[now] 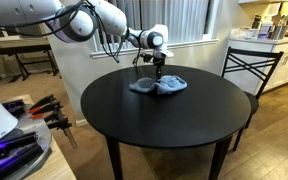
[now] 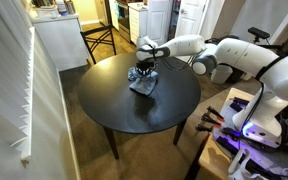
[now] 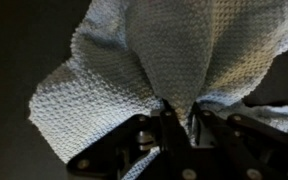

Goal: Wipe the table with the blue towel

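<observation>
The blue towel (image 1: 160, 86) lies crumpled on the far part of the round black table (image 1: 164, 115); it also shows in an exterior view (image 2: 142, 83). My gripper (image 1: 157, 74) stands straight down over the towel's middle, also seen from above (image 2: 142, 71). In the wrist view the gripper (image 3: 179, 118) is shut on a bunched fold of the knitted towel (image 3: 114, 75), which fans out past the fingertips. The cloth under the fingers is partly hidden.
A black metal chair (image 1: 246, 72) stands at the table's far side, also seen in an exterior view (image 2: 97, 42). White kitchen counter (image 1: 284, 50) is beyond it. A window wall with blinds (image 2: 9, 90) runs along one side. Tools and a lit device (image 2: 246, 140) sit by the robot base.
</observation>
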